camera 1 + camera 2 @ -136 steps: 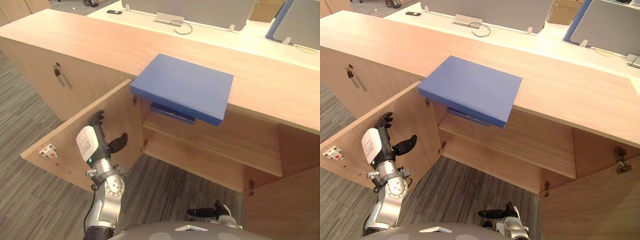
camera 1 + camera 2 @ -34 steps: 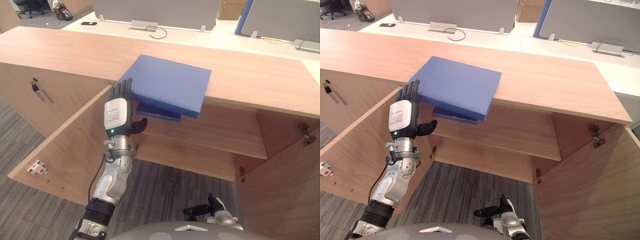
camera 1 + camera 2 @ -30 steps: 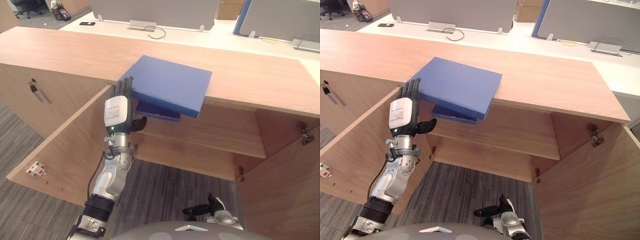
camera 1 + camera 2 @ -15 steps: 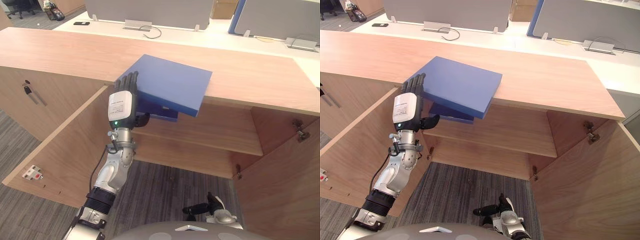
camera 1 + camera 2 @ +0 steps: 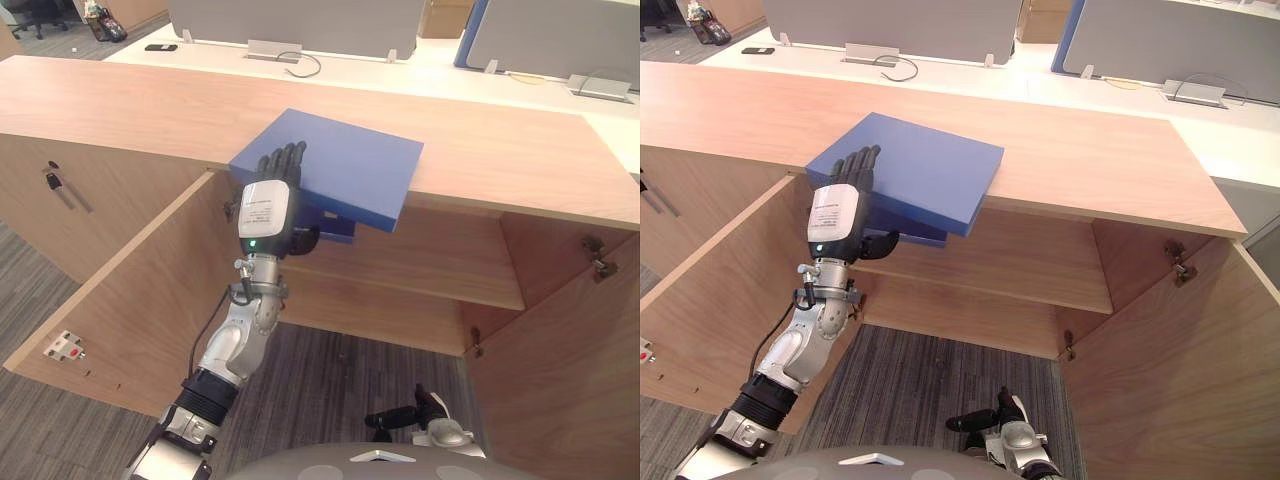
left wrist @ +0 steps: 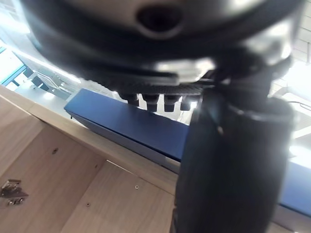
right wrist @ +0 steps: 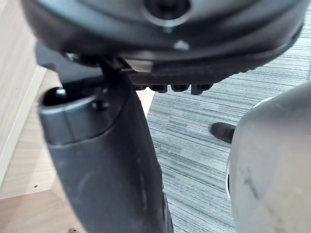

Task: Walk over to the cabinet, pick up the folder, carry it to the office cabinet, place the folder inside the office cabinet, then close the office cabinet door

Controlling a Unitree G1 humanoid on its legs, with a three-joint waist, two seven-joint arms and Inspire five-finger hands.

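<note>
Blue flat rectangular folder overhangs the light wooden cabinet top; left hand spreads straight fingers over it, thumb beneath. Right hand hangs low, relaxed.

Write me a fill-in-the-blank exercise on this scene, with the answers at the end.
The folder is ___ in colour. It lies on the cabinet top, jutting out over its ___ edge. The robot's ___ hand lays straight fingers on the folder. The cabinet door beside that arm stands ___.
Missing words: blue; front; left; open.
</note>
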